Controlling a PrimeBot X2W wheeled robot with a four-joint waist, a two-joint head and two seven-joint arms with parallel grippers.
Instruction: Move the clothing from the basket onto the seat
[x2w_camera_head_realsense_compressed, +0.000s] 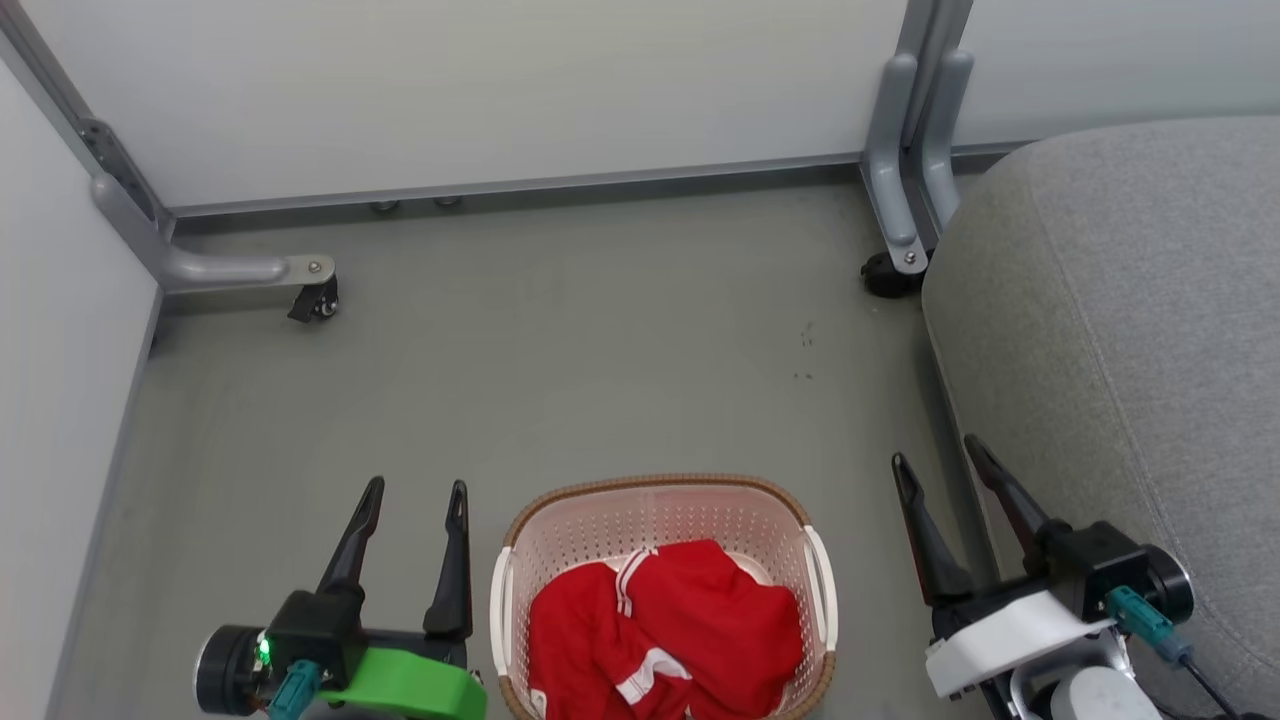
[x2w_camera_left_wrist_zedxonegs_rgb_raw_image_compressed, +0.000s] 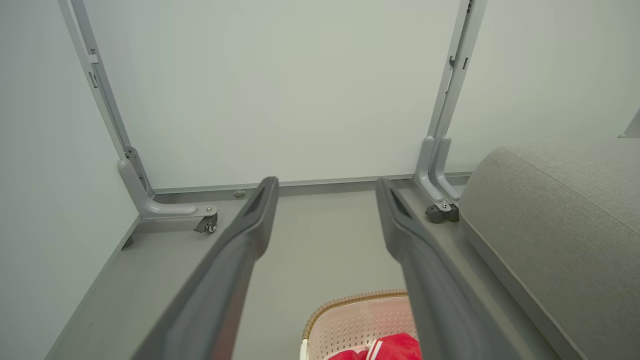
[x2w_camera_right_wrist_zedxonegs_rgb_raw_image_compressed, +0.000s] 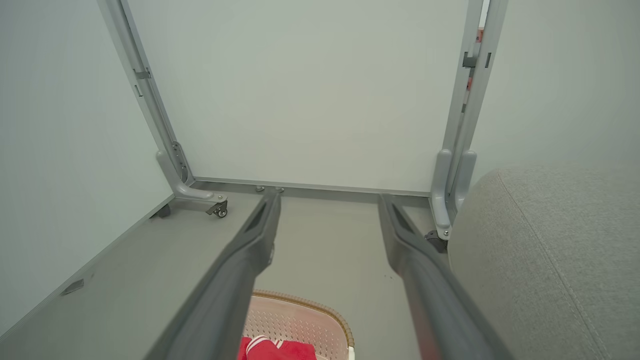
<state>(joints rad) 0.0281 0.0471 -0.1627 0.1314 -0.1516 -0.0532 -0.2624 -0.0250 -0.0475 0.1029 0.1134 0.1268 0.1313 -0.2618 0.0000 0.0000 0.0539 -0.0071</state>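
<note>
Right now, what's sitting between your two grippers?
The basket, holding the red clothing, stands between the left gripper and the right gripper, touching neither; the head view shows it.

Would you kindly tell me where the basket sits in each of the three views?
Head view: basket at bottom centre.
Left wrist view: basket at bottom edge, right of centre.
Right wrist view: basket at bottom edge, just left of centre.
Shared landmark: grey seat on the right.
</note>
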